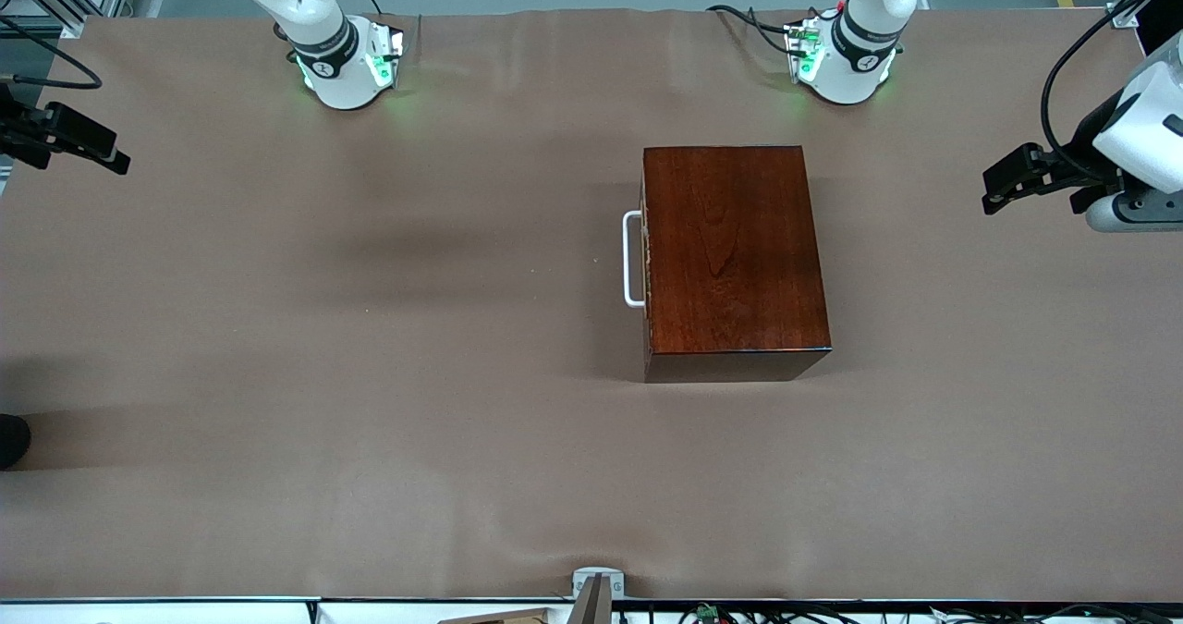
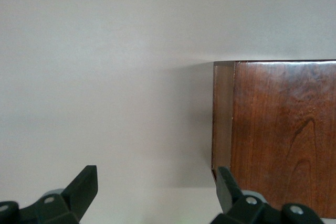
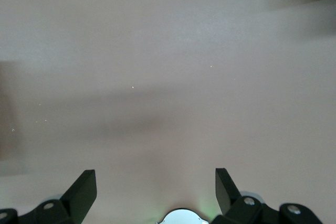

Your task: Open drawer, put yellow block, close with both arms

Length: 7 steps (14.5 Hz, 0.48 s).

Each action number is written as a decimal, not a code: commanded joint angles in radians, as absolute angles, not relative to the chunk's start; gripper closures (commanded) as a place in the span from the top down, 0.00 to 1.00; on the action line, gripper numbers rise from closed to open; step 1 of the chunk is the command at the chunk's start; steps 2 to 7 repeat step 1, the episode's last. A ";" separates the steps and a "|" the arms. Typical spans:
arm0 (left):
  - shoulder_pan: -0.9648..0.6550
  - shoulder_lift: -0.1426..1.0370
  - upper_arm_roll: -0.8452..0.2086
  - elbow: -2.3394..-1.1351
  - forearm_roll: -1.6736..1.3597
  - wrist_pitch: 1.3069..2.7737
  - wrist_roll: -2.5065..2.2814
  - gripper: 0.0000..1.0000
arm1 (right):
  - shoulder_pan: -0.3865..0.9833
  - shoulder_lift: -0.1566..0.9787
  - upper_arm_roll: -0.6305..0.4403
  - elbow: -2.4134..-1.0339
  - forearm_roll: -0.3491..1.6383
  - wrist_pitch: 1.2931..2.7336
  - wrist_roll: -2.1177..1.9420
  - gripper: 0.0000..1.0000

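The dark red-brown wooden box (image 1: 730, 254) stands on the table toward the left arm's end. Its drawer is shut, and the white bar handle (image 1: 632, 259) faces the right arm's end. The yellow block is out of view in every frame. My left gripper (image 1: 1001, 187) hangs open and empty over the table's edge at the left arm's end. In the left wrist view (image 2: 156, 182) a corner of the box (image 2: 283, 135) shows ahead of it. My right gripper (image 1: 113, 152) hangs open and empty over the right arm's end, and the right wrist view (image 3: 156, 182) shows mostly bare cloth below it.
A brown cloth (image 1: 370, 374) covers the whole table. The two white bases (image 1: 347, 69) (image 1: 846, 60) stand along the edge farthest from the front camera. A dark object (image 1: 11, 439) sits at the table's edge at the right arm's end.
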<state>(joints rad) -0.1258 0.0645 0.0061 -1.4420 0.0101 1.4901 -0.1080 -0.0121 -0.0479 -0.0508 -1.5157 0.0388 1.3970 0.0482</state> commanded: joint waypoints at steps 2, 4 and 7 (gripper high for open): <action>-0.121 0.043 0.006 -1.470 -0.008 1.506 -0.120 1.00 | -0.049 -0.061 -0.034 -1.491 0.029 1.390 0.058 1.00; -0.121 0.043 0.006 -1.470 -0.008 1.506 -0.120 1.00 | -0.049 -0.061 -0.034 -1.491 0.029 1.390 0.058 1.00; -0.121 0.043 0.006 -1.470 -0.008 1.506 -0.120 1.00 | -0.049 -0.061 -0.034 -1.491 0.029 1.390 0.058 1.00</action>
